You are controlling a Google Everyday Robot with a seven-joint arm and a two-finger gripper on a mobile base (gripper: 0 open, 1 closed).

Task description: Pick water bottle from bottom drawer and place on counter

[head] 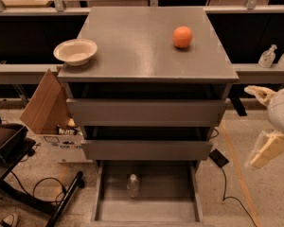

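Note:
The water bottle (133, 185), small and clear with a white cap, stands upright on the grey floor of the open bottom drawer (146, 211), left of its middle. The counter (132, 46) is the grey metal top of the cabinet; it carries an orange (182, 36) at the back right and a shallow white bowl (75, 51) at the left edge. My gripper (270, 145) is at the right edge of the camera view, beside the cabinet at about the height of the middle drawer, well to the right of the bottle and above it, apart from everything.
Two upper grey drawers (146, 111) stand partly pulled out above the bottom one. An open cardboard box (49, 112) sits left of the cabinet, with a black stand and cables (19, 174) on the floor. Pump-top dispenser bottles (267, 56) stand on the right bench. A black cable (222, 164) runs right of the drawer.

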